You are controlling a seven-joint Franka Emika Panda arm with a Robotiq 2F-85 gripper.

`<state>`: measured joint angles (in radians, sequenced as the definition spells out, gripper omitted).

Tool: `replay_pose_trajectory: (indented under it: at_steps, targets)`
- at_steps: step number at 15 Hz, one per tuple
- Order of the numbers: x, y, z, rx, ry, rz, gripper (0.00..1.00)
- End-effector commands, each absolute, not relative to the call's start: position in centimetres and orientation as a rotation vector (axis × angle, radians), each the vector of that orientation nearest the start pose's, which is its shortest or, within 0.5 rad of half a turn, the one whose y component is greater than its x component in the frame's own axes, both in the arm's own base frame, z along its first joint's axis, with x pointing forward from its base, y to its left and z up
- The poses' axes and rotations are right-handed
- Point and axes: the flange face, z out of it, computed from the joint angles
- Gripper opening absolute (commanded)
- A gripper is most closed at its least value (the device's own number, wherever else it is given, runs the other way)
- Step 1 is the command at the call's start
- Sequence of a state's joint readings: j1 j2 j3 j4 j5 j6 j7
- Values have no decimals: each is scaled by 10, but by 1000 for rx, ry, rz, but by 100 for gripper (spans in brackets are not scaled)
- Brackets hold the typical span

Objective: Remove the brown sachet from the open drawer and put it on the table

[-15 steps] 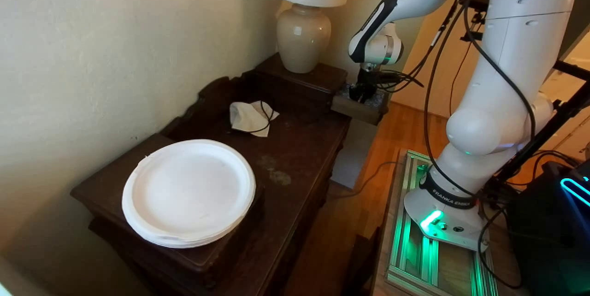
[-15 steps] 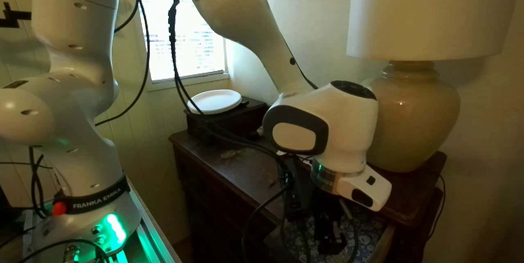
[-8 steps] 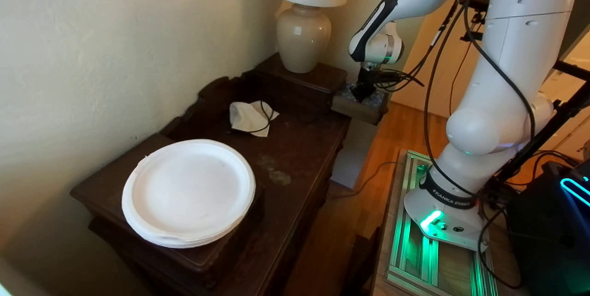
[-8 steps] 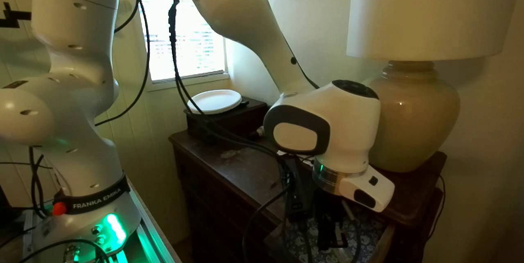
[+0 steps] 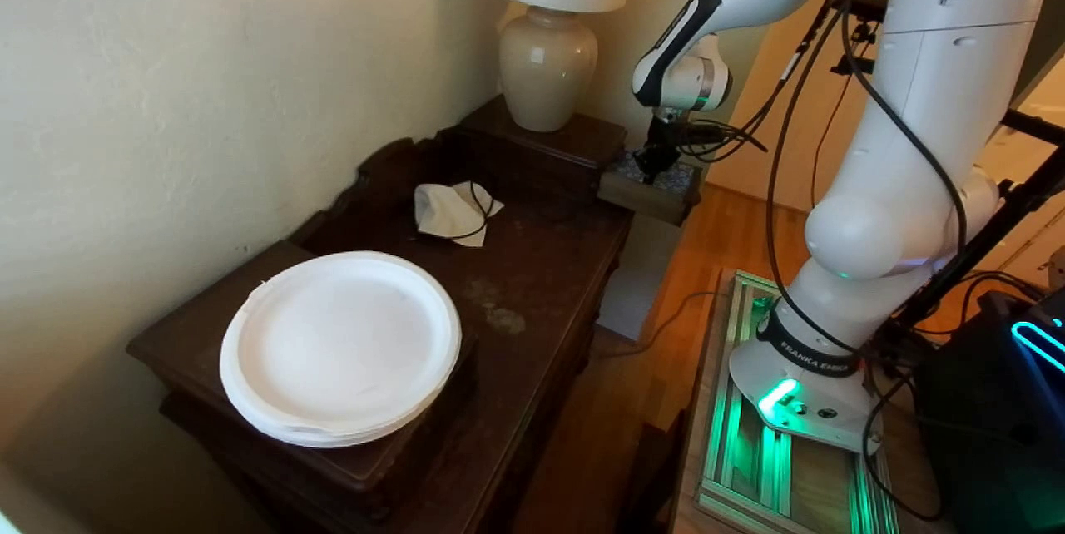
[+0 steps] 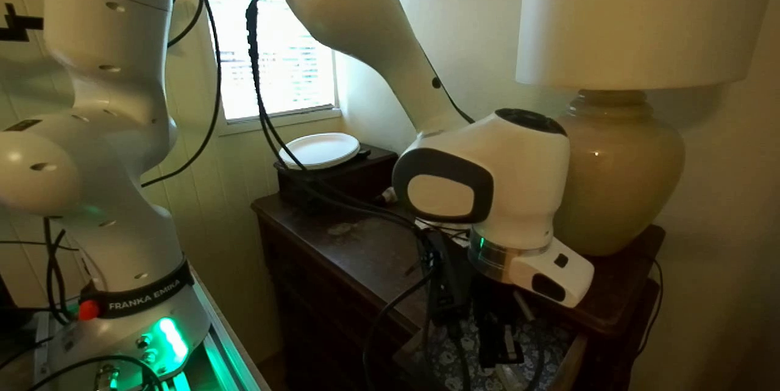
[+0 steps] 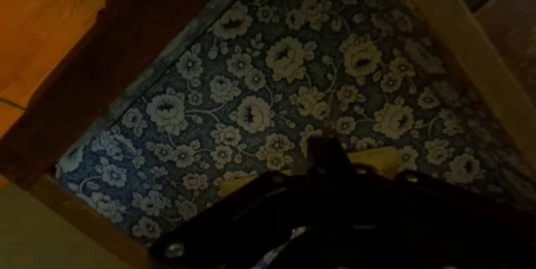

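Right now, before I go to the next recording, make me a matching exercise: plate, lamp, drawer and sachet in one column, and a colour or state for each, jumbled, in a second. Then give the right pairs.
Things
1. Plate
2. Lamp
3. Drawer
4. Sachet

Colours and states
A. beige below, white on top
B. partly hidden by the gripper in the wrist view
C. round and white all over
D. blue and floral inside

Pairs: 1-C, 2-A, 3-D, 4-B
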<state>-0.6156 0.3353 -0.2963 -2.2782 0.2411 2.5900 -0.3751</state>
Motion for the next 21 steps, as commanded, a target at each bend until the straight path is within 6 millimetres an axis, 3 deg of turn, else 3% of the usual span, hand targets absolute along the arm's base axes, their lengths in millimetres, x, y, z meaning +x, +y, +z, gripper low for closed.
replay_pose_trajectory:
  at_steps: [1, 6, 10, 14, 18, 21]
  targets:
    - [307, -423, 252, -2916, 1102, -99, 4]
    - [297, -413, 301, -2917, 1058, -191, 4]
    - [304, -399, 336, -2941, 960, -298, 3]
    - [336, -359, 359, -2987, 662, -383, 3]
    - [375, -302, 354, -2977, 331, -359, 2]
    - [393, -255, 339, -2969, 113, -293, 2]
